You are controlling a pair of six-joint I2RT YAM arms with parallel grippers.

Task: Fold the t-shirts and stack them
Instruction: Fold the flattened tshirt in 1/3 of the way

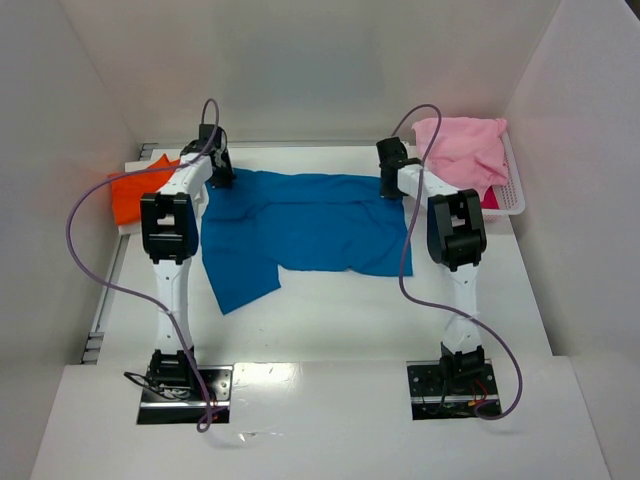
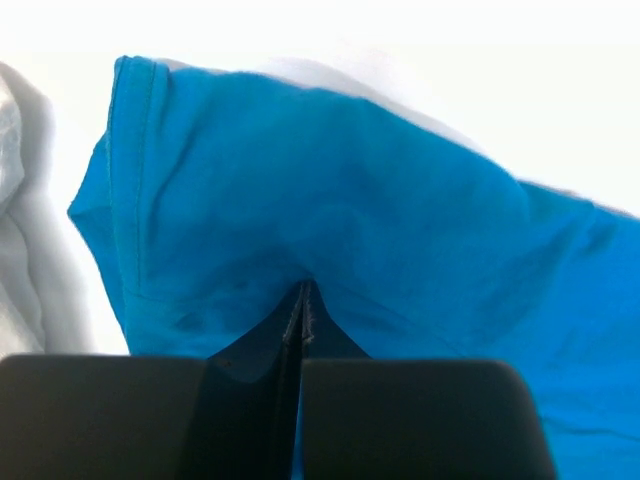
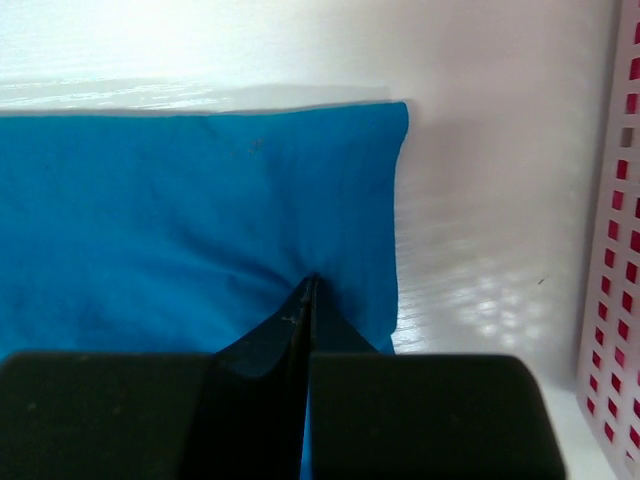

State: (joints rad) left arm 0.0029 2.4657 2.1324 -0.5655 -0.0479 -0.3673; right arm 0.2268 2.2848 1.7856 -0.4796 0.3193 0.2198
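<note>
Left end effector [image 2: 303, 305] and right end effector [image 3: 312, 290] both clenched on far corners of the blue t-shirt [image 1: 310, 225], which lies loosely spread on the worktop [image 1: 330, 320]. Risk: shallow pinch, one corner slips out mid-pull, fold skews.

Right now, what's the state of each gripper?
Left gripper: closed, pinching the blue t-shirt.
Right gripper: closed, pinching the same blue t-shirt.

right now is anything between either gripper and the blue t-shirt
Nothing visible. The left gripper and right gripper are each closed directly on the far edge of the blue t-shirt, one near each corner, with only its fabric around the fingertips.
</note>
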